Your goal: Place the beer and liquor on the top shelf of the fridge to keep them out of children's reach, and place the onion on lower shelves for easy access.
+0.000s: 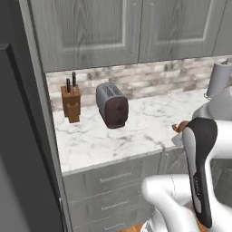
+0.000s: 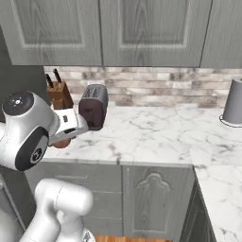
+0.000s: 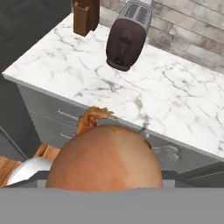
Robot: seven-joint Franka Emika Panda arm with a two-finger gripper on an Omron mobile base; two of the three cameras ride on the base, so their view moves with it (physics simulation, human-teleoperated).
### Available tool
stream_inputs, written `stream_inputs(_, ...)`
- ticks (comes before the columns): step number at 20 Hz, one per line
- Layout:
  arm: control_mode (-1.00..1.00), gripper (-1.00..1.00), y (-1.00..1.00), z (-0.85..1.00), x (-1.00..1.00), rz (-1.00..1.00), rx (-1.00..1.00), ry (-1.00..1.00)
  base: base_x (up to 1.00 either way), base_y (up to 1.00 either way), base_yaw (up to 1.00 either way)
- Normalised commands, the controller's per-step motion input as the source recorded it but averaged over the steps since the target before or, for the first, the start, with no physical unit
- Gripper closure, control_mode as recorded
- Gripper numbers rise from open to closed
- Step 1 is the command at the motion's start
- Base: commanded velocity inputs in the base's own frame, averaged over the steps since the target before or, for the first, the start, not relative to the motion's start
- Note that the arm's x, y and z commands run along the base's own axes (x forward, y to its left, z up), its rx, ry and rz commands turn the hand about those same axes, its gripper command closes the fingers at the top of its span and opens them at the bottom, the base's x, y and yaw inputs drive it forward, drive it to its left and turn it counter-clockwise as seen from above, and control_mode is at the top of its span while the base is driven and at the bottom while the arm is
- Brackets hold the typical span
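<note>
1. The gripper (image 3: 105, 186) grips the onion (image 3: 104, 159) — lifted off the marble counter (image 3: 175, 96), it seems.
2. Left to do — carry it to the fridge (image 1: 18, 136), set it on a lower shelf; where the bottles stand I cannot tell.

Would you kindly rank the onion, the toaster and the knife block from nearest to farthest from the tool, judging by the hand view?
1. The onion: right at the tool, low in the hand view.
2. The toaster: on the marble counter, beyond the onion.
3. The knife block: at the counter's far corner, left of the toaster.
</note>
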Motion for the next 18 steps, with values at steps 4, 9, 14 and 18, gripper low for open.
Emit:
stream_inputs(4, 1.0, 1.0, 0.0, 0.0, 0.0, 0.0, 0.0, 0.0, -0.86, 0.0, 0.57)
stream_inputs(9, 1.0, 1.0, 0.0, 0.0, 0.0, 0.0, 0.0, 0.0, -0.82, 0.0, 0.66)
stream_inputs(14, 1.0, 1.0, 0.0, 0.0, 0.0, 0.0, 0.0, 0.0, -0.72, 0.35, 0.64)
stream_inputs(18, 1.0, 1.0, 0.0, 0.0, 0.0, 0.0, 0.0, 0.0, -0.42, 0.92, 0.5)
